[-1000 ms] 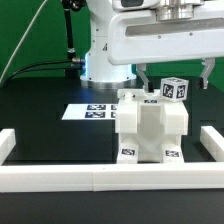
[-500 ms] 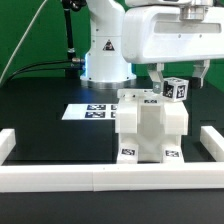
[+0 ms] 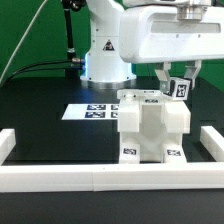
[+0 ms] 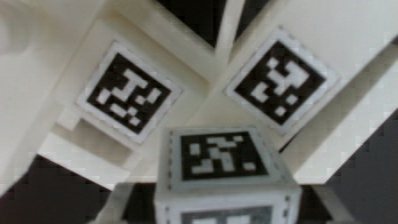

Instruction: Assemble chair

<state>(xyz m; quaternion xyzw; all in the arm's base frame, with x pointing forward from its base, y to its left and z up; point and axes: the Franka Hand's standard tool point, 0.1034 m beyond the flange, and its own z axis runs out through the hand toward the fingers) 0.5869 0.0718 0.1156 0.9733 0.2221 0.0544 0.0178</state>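
Gripper (image 3: 179, 78) raised at far side, toward exterior view's right. Fingers either side of small white tagged plastic cube (image 3: 181, 88), clenched on it. Cube slightly tilted, just above top far corner of white blocky plastic chair body (image 3: 150, 125); contact w/ body can't tell. Chair body upright mid-table, near low white border wall (image 3: 100, 177). Marker board (image 3: 92, 111) flat on black table (image 3: 40, 110), on exterior view's left of chair body. Wrist view: cube (image 4: 221, 160) close-up, tagged chair faces beyond.

The chair (image 3: 150, 125) blocks mid-table, the gripper (image 3: 180, 83), clamped on a cube (image 3: 181, 89), fills the air just above its top on the exterior view's right, and the wall (image 3: 100, 178) fences front and sides, leaving table bare but for the flat marker board on the exterior view's left.
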